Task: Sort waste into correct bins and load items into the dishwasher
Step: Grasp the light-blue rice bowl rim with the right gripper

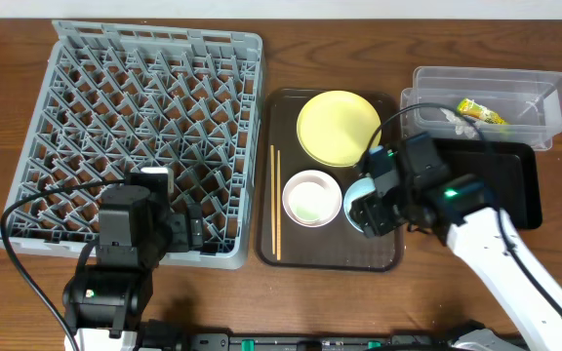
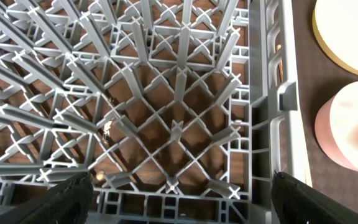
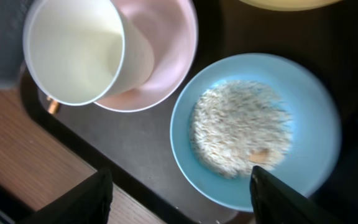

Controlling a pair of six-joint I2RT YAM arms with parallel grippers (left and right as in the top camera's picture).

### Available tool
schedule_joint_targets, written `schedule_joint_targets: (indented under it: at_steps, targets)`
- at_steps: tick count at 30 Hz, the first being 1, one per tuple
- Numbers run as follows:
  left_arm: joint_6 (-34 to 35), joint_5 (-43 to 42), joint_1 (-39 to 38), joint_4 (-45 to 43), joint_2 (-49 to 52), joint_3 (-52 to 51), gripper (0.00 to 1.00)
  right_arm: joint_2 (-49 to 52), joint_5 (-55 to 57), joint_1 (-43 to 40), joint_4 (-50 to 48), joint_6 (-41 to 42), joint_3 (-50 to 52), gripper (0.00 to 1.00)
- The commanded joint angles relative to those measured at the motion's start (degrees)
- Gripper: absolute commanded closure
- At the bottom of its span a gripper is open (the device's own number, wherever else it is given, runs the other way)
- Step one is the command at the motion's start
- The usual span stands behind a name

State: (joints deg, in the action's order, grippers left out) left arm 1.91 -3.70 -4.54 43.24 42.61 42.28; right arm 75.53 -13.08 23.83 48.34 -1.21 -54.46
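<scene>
The light blue bowl (image 3: 319, 93) sits on the brown tray (image 1: 283, 107) and holds white rice scraps (image 3: 238, 127). My right gripper (image 3: 179, 196) is open just above its near rim, holding nothing; in the overhead view the gripper (image 1: 374, 210) covers most of the bowl (image 1: 357, 188). The small white cup (image 3: 73, 50) stands upright inside the pinkish-white bowl (image 3: 166, 37). The yellow plate (image 1: 335, 125) and the chopsticks (image 1: 276, 200) are also on the tray. My left gripper (image 2: 182, 199) is open and empty over the front right corner of the grey dish rack (image 1: 115, 88).
The clear tub (image 1: 535, 97) at the back right holds the yellow-green wrapper (image 1: 482, 112) and white paper (image 1: 454, 119). The black tray (image 1: 515, 180) lies in front of it, partly under my right arm. The rack holds no dishes.
</scene>
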Motion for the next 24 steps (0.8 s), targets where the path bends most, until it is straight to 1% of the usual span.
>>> schedule_joint_targets:
  at_steps: [1,3,7,10,12,15,19,22,24]
  targets:
    - [0.74,0.11,0.24,0.04,-0.15,1.18,0.08,2.91,0.2,2.64,-3.13,0.59,2.36,0.37]
    - [0.74,0.11,0.24,0.04,-0.15,1.18,0.08,4.63,0.2,3.63,-4.59,1.62,3.02,0.4]
    - [0.74,0.11,0.24,0.07,-0.15,1.18,0.08,8.13,0.44,4.85,-6.95,3.28,3.78,0.5]
    - [0.74,0.11,0.24,0.09,-0.15,1.18,0.08,10.86,2.58,5.18,-7.54,5.49,3.8,0.5]
    - [0.74,0.11,0.24,0.09,-0.15,1.18,0.08,12.76,2.51,5.22,-7.82,5.49,3.82,0.52]
    - [0.74,0.11,0.24,0.09,-0.15,1.18,0.08,14.97,2.54,5.38,-8.11,5.49,3.85,0.62]
    - [0.74,0.11,0.24,0.22,-0.15,1.18,0.08,17.29,2.56,5.62,-9.57,6.78,3.85,0.64]
    - [0.74,0.11,0.24,0.28,-0.15,1.18,0.08,17.49,2.56,5.62,-9.86,6.82,3.85,0.74]
    - [0.72,0.11,0.24,0.31,-0.15,1.18,0.08,17.49,3.02,5.62,-10.14,7.43,3.85,0.76]
